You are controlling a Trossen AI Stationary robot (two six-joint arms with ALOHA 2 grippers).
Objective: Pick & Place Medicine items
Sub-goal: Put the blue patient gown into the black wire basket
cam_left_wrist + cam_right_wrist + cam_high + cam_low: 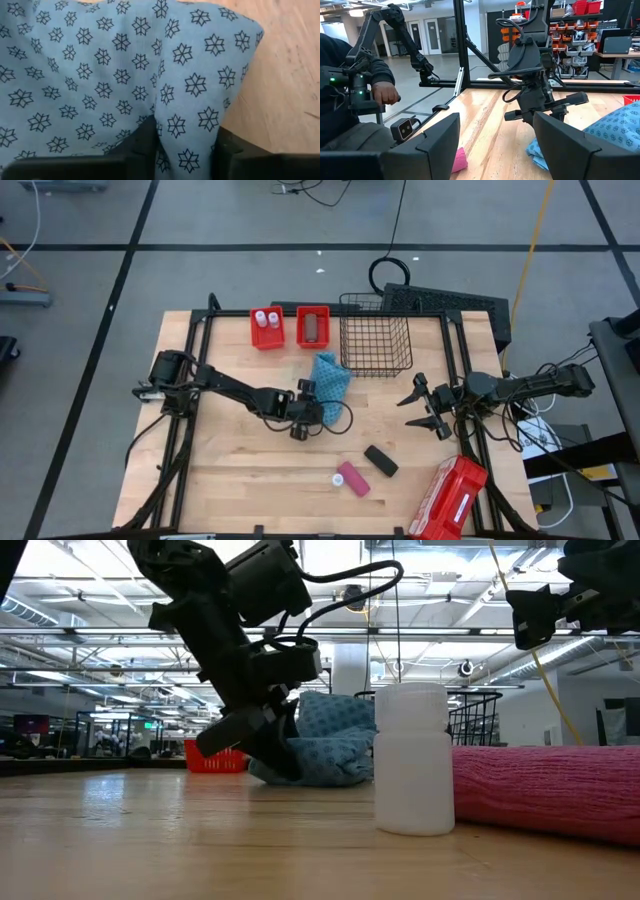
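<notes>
From above, we see the wooden table [230, 470] with a blue patterned cloth [330, 376] near its middle, our landmark. Our left gripper [318, 412] sits on the cloth's near edge. Our right gripper [420, 408] hovers well to the cloth's right, its fingers spread wide and holding nothing. Nearer than the cloth lie a pink roll, a white bottle and a black oblong box [380, 460]. Beyond the cloth, two red bins hold white-capped vials [266, 318] and a brown oblong box [313, 326]. A wire basket [376, 346] stands just behind the cloth, and a red case [447, 498] lies far to its near right.

At table height, the white bottle [411, 758] looms closest, with the cloth [335, 745] behind it and the left gripper [262, 740] angled down at the cloth's left side.

Through the left wrist camera, we see the left gripper's fingers [142, 145] pinching a fold of the cloth [100, 75].

Through the right wrist camera, we see the right gripper's fingers [440, 140] wide apart and empty, and a person's hand [385, 93] beyond the table.
</notes>
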